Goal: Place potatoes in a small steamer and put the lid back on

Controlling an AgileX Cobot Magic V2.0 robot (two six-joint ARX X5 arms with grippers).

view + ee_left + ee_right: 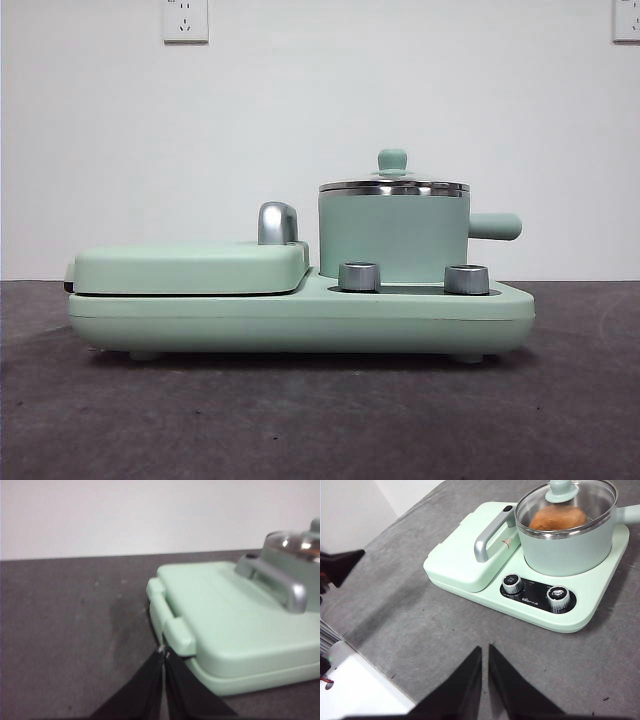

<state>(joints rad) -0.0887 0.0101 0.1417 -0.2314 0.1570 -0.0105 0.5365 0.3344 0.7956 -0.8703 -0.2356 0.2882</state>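
Right gripper (pixel 485 650) hangs above the grey table (pixel 410 615), jaws together, empty. Left gripper (pixel 164 652) sits low, well clear of the griddle cover (pixel 225 615) corner, jaws likewise together. Two dials (pixel 513 583) — then one small steamer (pixel 565 545) on the base. One potato (pixel 557 518) inside, seen through the lid (pixel 565 500), which rests on the rim — far edge cut off.

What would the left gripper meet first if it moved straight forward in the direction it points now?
Probably the hinge corner of the flat griddle cover: the left gripper, jaws closed, has its tips well short of that edge.
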